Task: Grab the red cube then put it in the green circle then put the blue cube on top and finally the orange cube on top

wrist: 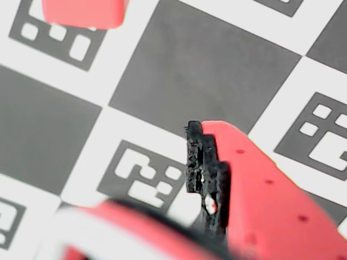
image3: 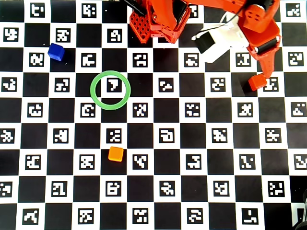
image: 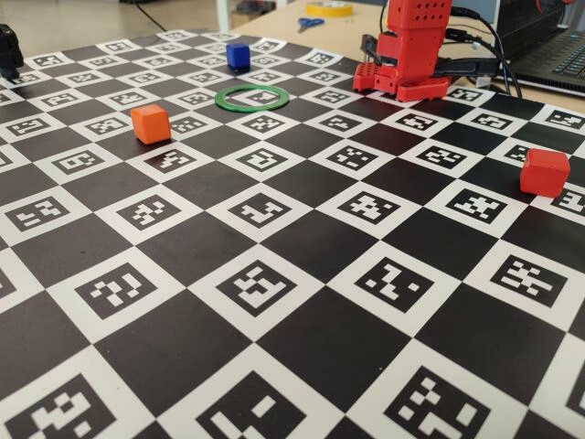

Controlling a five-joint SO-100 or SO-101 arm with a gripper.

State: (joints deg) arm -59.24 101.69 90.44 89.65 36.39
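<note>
Checkered table under me; red cube (image3: 257, 82) sits just beside my fingers (wrist: 162, 179), whose spread I cannot tell. I should centre over it, then descend squarely.

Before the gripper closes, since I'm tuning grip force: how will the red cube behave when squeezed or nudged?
The red cube looks solid and stiff, so probably won't deform. Its flat faces suggest sliding, not rolling. Rounded edges may let it slip from a corner pinch.

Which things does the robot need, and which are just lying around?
Needed: red cube, green circle, blue cube, orange cube, gripper.

Lying around: scissors, tape roll, laptop.
</note>
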